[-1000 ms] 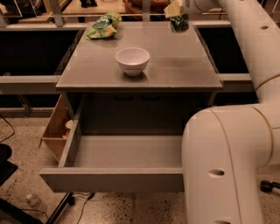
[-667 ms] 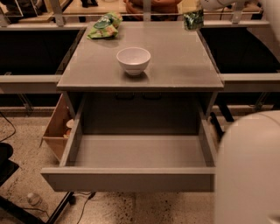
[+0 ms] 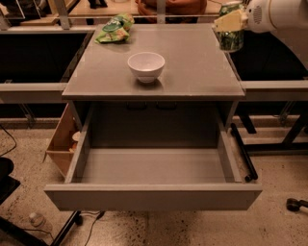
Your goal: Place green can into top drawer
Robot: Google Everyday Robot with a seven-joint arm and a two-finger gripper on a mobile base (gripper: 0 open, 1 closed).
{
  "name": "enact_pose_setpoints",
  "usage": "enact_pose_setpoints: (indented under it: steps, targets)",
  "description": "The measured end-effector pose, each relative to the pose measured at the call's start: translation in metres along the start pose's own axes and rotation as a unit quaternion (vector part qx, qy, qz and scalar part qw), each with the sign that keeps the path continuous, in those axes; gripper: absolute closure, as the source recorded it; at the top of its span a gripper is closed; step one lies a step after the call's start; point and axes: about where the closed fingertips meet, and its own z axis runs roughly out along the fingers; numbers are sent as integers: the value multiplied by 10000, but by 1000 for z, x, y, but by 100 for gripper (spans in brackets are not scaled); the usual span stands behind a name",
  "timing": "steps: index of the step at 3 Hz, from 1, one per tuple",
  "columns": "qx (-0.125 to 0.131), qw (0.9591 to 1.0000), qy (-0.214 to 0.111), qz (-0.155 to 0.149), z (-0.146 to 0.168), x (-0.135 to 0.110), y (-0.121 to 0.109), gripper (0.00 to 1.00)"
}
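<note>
Starting up close: the top drawer [image 3: 154,197] is wide open and looks empty, so I've got my landing spot. An empty white bowl [image 3: 146,66] sits mid-surface [image 3: 192,72]. Further back on the right, my gripper [image 3: 230,28] has its jaws clamped on the green can [image 3: 231,42], carrying it clear of the surface.

Tool [image 3: 231,25] top right gripping green can [image 3: 230,41], finger [image 3: 229,20] hiding can's middle; arm [image 3: 285,14] cut by right edge.

Tool [image 3: 230,28] at upper right, clamped around green can [image 3: 231,42].
</note>
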Motion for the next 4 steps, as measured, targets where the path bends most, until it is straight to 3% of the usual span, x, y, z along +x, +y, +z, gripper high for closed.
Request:
enact_pose_setpoints:
  steps: [1,2,3,4]
  targets:
    - [-489,9985,-212,-146,-16,28,12,100]
    - [-841,9938,-625,-380,-26,39,22,100]
    - [-907,9903,-740,-743,-26,36,30,100]
    - [-903,9907,-725,-716,-26,37,29,100]
